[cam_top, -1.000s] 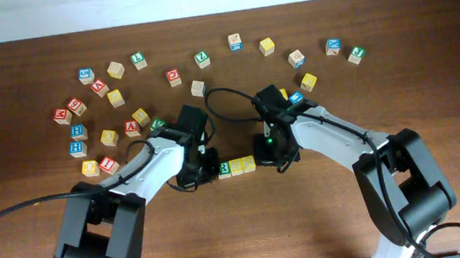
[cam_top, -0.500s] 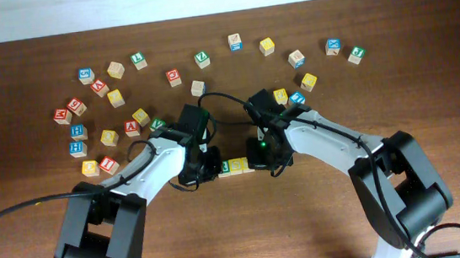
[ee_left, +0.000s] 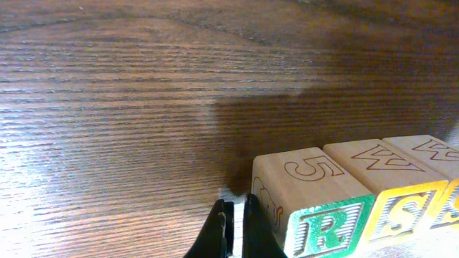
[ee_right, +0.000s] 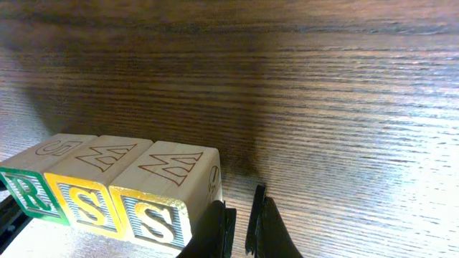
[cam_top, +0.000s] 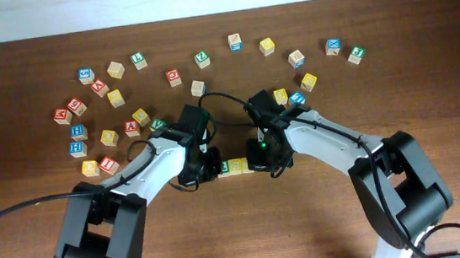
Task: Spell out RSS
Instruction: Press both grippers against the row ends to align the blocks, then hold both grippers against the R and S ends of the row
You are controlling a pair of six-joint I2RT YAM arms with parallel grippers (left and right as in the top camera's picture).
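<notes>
Wood R cube [ee_left: 326, 229], S cube [ee_right: 86, 202] & 2nd S cube [ee_right: 154, 213] touch in a row, so RSS looks done; left gripper [ee_left: 235, 229] & right gripper [ee_right: 240, 229] closed, empty.

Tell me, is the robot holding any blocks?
Nothing is held. The left end effector sits shut beside the R block, the right end effector beside the end S block.

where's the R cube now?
Overhead, mid-table: the R cube is the left end of the three-cube row, flush against the first S cube, with the left gripper at its outer side.
</notes>
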